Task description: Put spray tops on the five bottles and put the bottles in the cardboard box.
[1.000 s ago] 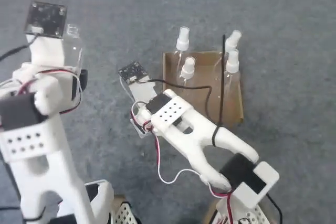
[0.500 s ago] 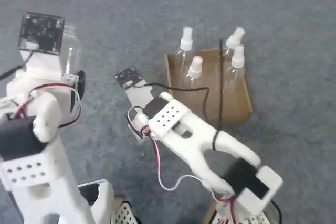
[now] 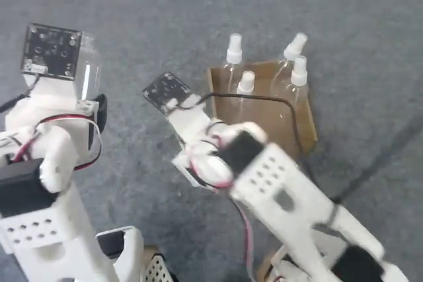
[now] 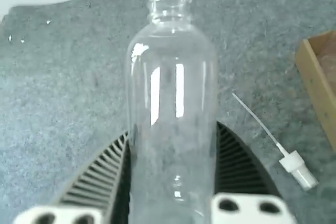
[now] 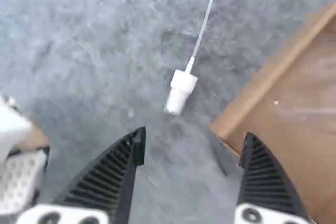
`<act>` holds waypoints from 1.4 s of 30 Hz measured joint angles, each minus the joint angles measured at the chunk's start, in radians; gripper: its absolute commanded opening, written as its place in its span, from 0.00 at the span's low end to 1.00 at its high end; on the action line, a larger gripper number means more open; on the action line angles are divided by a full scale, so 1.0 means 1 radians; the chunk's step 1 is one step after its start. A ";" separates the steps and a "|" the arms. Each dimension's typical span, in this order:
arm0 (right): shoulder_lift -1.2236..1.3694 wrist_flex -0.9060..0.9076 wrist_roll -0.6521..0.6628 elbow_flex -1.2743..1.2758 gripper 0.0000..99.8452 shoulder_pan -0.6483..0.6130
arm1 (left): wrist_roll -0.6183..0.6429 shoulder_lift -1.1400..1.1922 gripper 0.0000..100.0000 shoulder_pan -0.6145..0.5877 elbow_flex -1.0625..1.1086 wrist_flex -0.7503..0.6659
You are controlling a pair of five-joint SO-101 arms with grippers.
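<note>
My left gripper [image 4: 173,135] is shut on a clear bottle [image 4: 173,93] that has no top, held off the grey carpet; the high view shows this bottle [image 3: 90,74] at the far left. A white spray top [image 5: 180,92] with its thin tube lies on the carpet just beyond my right gripper [image 5: 194,137], which hangs open above it. The same spray top [image 4: 297,167] lies beside the cardboard box [image 5: 294,129]. Several bottles with spray tops [image 3: 246,82] stand in or at the far side of the box [image 3: 307,120].
The right arm's white body [image 3: 277,183] stretches over the carpet in front of the box. The left arm's base [image 3: 53,229] stands at the near left. Open grey carpet lies to the right of the box and at the back.
The right arm's body has swung up and toward the near right, away from its wrist, which stays by the box's left wall. The box and its bottles shifted slightly right. The left arm drifted a little left with its bottle.
</note>
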 measured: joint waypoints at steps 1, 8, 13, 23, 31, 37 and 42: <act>-0.041 0.032 0.020 0.000 0.24 0.015 | 0.000 0.000 0.01 0.017 -0.008 0.005; -0.276 0.235 0.166 0.000 0.24 0.273 | 0.018 -0.002 0.01 0.238 -0.021 0.057; -0.364 0.341 0.287 0.000 0.24 0.571 | 0.041 -0.002 0.01 0.488 -0.021 0.057; -0.381 0.250 0.563 0.163 0.24 1.249 | 0.121 0.008 0.01 1.045 0.161 -0.110; -0.381 0.100 0.595 0.298 0.24 1.438 | 0.089 0.245 0.01 1.109 0.318 -0.302; -0.381 0.098 0.597 0.301 0.24 1.445 | 0.089 0.460 0.01 1.119 0.437 -0.525; -0.381 0.098 0.585 0.301 0.24 1.445 | 0.092 0.629 0.01 1.146 0.453 -0.692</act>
